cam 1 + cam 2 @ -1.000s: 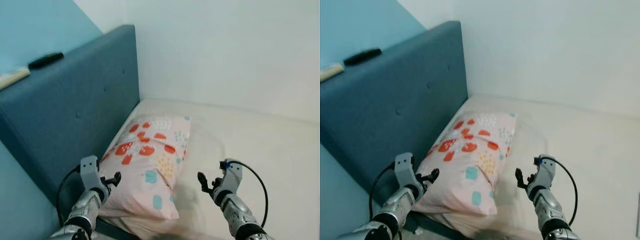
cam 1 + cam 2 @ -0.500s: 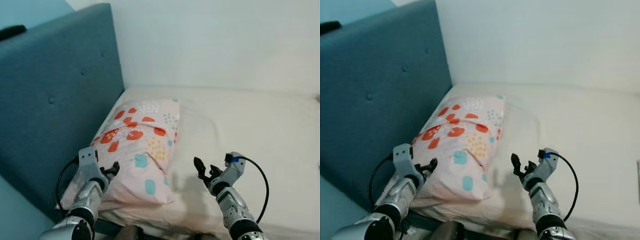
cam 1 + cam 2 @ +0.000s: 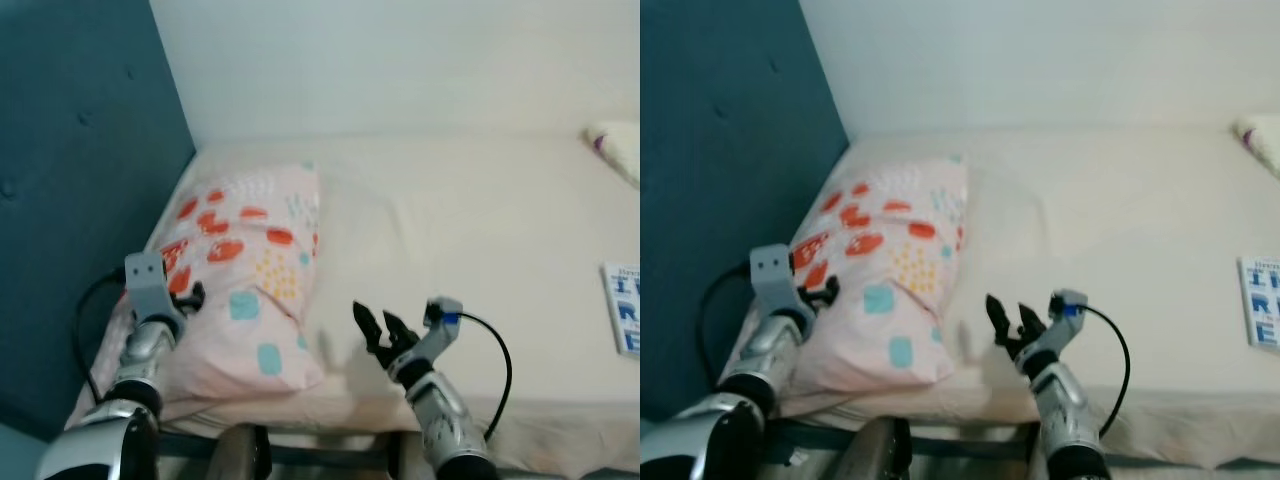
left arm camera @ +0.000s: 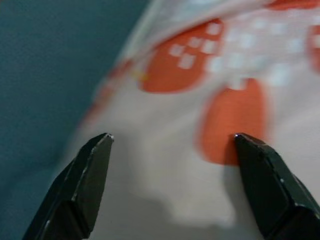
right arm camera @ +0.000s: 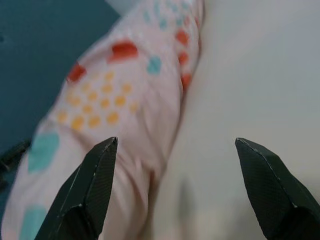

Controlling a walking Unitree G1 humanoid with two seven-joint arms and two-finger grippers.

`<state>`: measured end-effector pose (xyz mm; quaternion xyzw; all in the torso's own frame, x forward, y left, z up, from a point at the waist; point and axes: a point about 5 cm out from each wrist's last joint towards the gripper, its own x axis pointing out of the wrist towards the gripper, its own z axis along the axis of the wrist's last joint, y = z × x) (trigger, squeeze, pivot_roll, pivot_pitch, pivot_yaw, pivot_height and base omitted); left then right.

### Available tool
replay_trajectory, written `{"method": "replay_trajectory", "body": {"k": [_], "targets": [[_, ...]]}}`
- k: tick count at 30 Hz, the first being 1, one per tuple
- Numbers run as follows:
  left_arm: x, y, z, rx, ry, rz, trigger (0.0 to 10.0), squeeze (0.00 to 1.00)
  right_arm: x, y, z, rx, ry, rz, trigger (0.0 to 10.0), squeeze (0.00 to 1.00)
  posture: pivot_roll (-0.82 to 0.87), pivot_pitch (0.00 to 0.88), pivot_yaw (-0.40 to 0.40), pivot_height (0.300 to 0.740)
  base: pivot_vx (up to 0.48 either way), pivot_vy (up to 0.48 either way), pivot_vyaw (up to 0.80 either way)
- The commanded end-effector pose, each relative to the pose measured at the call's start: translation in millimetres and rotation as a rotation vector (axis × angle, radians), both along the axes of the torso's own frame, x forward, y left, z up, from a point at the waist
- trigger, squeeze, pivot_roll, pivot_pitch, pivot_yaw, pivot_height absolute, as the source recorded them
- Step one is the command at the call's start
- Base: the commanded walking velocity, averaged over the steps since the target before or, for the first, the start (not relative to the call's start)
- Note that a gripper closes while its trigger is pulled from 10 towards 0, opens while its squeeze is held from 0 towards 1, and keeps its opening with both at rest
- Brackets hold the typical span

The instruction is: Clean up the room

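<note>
A pink pillow (image 3: pixel 245 275) printed with red, yellow and teal shapes lies at the head of the cream bed (image 3: pixel 470 230), against the blue headboard (image 3: pixel 70 200). My left gripper (image 3: pixel 192 297) is open at the pillow's left edge, its fingertips (image 4: pixel 95 150) spread over the fabric (image 4: pixel 200 100). To the right of the pillow's near corner my right gripper (image 3: pixel 371 326) hangs open just above the sheet, empty; its wrist view shows the pillow (image 5: pixel 115 100) beside bare sheet (image 5: pixel 250 75).
A blue-and-white book (image 3: pixel 622 307) lies at the bed's right edge. A pale soft object (image 3: pixel 615 148) sits at the far right. A white wall (image 3: pixel 400 60) runs behind the bed. The bed's near edge (image 3: pixel 330 425) is just below my grippers.
The camera has swung right, so the headboard slid left and the book and the pale object came into view. Both grippers stay open beside the pillow.
</note>
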<state>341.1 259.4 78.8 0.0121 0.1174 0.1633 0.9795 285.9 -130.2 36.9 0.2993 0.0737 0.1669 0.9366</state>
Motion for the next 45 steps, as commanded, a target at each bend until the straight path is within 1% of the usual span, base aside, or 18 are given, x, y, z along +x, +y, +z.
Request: {"method": "replay_trajectory", "body": {"k": [1,2,7,10,14,15,16,17,18,22,24,27,31,34,37,43,44,45], "targets": [[-2.8,13.1,2.5,0.116,0.042,0.016,10.0,0.0,-1.9,3.4,5.6,0.006,-0.016,0.019,10.0,0.0,-0.01,0.215,0.028,0.475,0.0,0.0,0.0],[-1.4,17.7,7.9,0.146,0.036,0.007,10.0,0.0,-2.5,3.2,7.3,0.007,-0.019,0.021,10.0,0.0,-0.01,0.221,0.03,0.47,0.0,0.0,0.0],[1.4,22.7,16.7,0.173,0.013,-0.021,10.0,0.0,-3.8,3.0,10.2,0.006,-0.025,0.022,10.0,0.0,-0.01,0.23,0.03,0.46,0.0,0.0,0.0],[5.2,27.7,29.0,0.225,-0.012,-0.09,10.0,0.0,-5.6,2.7,13.2,0.006,-0.029,0.023,10.0,0.0,-0.01,0.24,0.03,0.45,0.0,0.0,0.0],[4.8,30.4,29.9,0.239,0.006,-0.124,10.0,0.0,-6.7,3.0,13.7,0.005,-0.027,0.023,10.0,0.0,0.0,0.244,0.028,0.445,0.0,0.0,0.0],[2.3,32.6,25.1,0.19,0.036,-0.141,10.0,0.0,-7.7,3.4,13.8,0.009,-0.027,0.019,10.0,0.0,0.0,0.249,0.03,0.445,0.0,0.0,0.0],[-4.3,37.4,14.6,0.003,0.04,-0.089,10.0,0.0,-11.3,4.1,14.7,0.013,-0.021,0.008,10.0,0.0,-0.01,0.256,0.033,0.445,0.0,0.0,0.0],[-4.3,37.4,14.6,0.003,0.04,-0.089,10.0,0.0,-11.3,4.1,14.7,0.013,-0.021,0.008,10.0,0.0,-0.01,0.256,0.033,0.445,0.0,0.0,0.0],[-6.2,38.6,11.9,-0.062,0.029,-0.064,10.0,0.0,-12.4,4.2,15.3,0.015,-0.019,0.005,10.0,0.0,-0.01,0.257,0.033,0.445,0.0,0.0,0.0],[-12.1,36.3,-0.3,-0.221,0.013,0.0,10.0,0.0,-15.7,2.1,17.6,0.016,-0.016,-0.002,10.0,0.0,-0.02,0.265,0.027,0.445,0.0,0.0,0.0],[-13.3,34.3,-3.6,-0.246,0.013,0.006,10.0,0.0,-16.3,1.1,18.0,0.016,-0.016,-0.004,10.0,0.0,-0.02,0.265,0.027,0.445,0.0,0.0,0.0],[-16.3,27.6,-12.8,-0.336,-0.003,0.049,10.0,0.0,-16.9,-3.4,20.1,0.011,-0.014,-0.01,10.0,0.0,-0.03,0.265,0.02,0.445,0.0,0.0,0.0],[-19.2,24.8,-18.3,-0.368,-0.011,0.079,10.0,0.0,-16.9,-4.0,21.6,0.007,-0.01,-0.009,10.0,0.0,-0.03,0.264,0.016,0.445,0.0,0.0,0.0],[-23.4,27.2,-21.1,-0.338,-0.02,0.116,10.0,0.0,-17.8,-1.9,22.9,-0.005,-0.007,0.005,10.0,0.0,-0.03,0.261,0.015,0.445,0.0,0.0,0.0],[-24.3,21.6,-25.0,-0.332,-0.014,0.093,10.0,0.0,-18.7,-1.5,22.5,-0.011,-0.002,0.007,10.0,0.0,-0.03,0.258,0.013,0.445,0.0,0.0,0.0],[-28.0,-15.8,-45.7,-0.401,0.023,-0.055,10.0,0.0,-20.1,-3.6,22.2,-0.022,0.013,0.009,10.0,0.0,-0.03,0.239,0.007,0.445,0.0,0.0,0.0],[-28.5,-18.6,-47.2,-0.406,0.026,-0.065,10.0,0.0,-20.0,-3.7,22.5,-0.022,0.013,0.009,10.0,0.0,-0.03,0.239,0.007,0.445,0.0,0.0,0.0],[-29.0,-26.6,-50.3,-0.404,0.037,-0.102,10.0,0.0,-18.9,-4.2,23.3,-0.024,0.011,0.009,10.0,0.0,-0.03,0.23,0.007,0.445,0.0,0.0,0.0]]}}
